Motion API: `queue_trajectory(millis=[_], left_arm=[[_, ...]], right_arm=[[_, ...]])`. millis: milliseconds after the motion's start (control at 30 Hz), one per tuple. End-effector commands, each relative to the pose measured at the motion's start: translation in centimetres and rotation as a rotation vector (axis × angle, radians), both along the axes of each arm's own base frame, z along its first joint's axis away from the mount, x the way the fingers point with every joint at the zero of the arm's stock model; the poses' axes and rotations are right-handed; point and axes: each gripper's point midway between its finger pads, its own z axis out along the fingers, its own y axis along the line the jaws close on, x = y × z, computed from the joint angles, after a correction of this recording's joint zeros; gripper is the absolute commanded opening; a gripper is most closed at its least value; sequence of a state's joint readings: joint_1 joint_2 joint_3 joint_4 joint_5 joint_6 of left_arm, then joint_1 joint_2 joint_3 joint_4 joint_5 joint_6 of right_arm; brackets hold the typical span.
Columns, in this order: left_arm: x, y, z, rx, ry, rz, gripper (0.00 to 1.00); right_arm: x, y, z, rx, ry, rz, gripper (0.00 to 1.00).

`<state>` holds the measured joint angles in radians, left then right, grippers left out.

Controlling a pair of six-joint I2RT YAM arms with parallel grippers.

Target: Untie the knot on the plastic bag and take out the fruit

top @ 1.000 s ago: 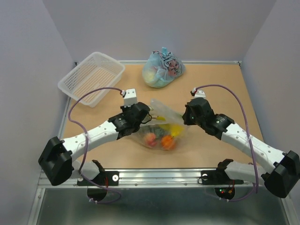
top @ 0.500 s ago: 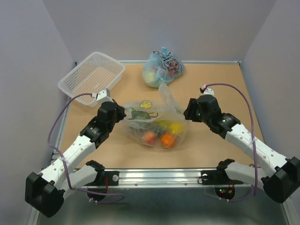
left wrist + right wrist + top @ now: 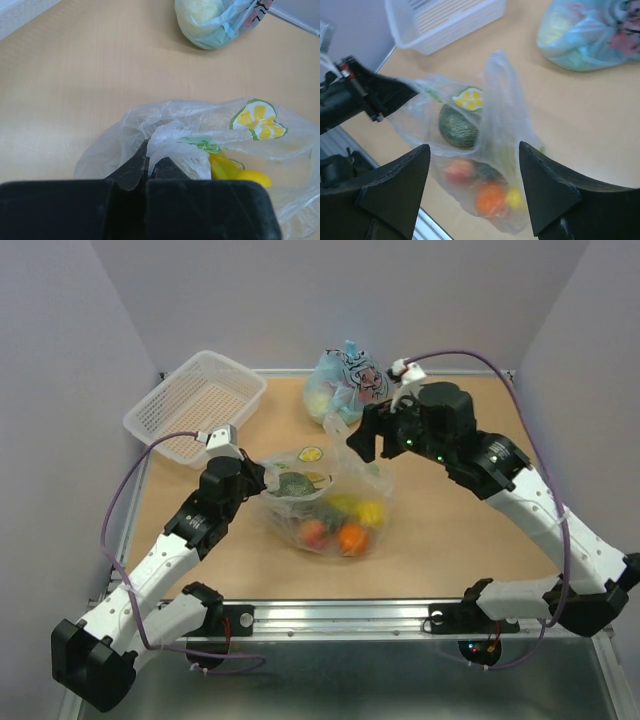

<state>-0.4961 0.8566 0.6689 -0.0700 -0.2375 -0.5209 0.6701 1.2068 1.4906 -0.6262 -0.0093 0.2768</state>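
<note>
- The plastic bag point(image 3: 325, 502) lies in the middle of the table point(image 3: 460, 530), between the two arms. It is thin, crinkled and see-through, with a yellow-and-green flower mark near its top.
- One strip of its film stands up at the far side, just below the right gripper point(image 3: 365, 440).
- Inside it, the fruit shows through the film: a round green melon point(image 3: 295, 485) at the far left, yellow lemons point(image 3: 365, 510) in the middle, and a pinkish peach point(image 3: 314, 532) and an orange point(image 3: 351, 538) at the near end.
- The left gripper point(image 3: 262, 480) has its fingers pressed together on the bag's left edge, with film pinched between them.
- The right gripper's fingers are spread wide above the bag, holding nothing.
- A light-blue printed bag point(image 3: 347, 387) sits at the far edge, knotted at the top, with something pale yellow inside.
- A white mesh basket point(image 3: 245, 390) stands in the far left corner.
</note>
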Motion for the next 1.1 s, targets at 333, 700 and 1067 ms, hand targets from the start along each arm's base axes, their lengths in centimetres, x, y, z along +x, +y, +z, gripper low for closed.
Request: queue_trajectory(millis=[333, 700, 1067], left_arm=[[1.5, -1.0, 5.2, -0.039, -0.159, -0.031, 0.0], [4.1, 0.7, 3.6, -0.15, -0.175, 0.187, 0.0], [7.0, -0.2, 5.9, -0.145, -0.221, 0.187, 0.15]], right_arm=[[-1.9, 12.3, -13.5, -0.327, 0.136, 0.26, 0.71], [-17.4, 13.3, -25.3, -0.462, 0.445, 0.604, 0.59], [-16.4, 15.1, -19.4, -0.427, 0.24, 0.573, 0.83]])
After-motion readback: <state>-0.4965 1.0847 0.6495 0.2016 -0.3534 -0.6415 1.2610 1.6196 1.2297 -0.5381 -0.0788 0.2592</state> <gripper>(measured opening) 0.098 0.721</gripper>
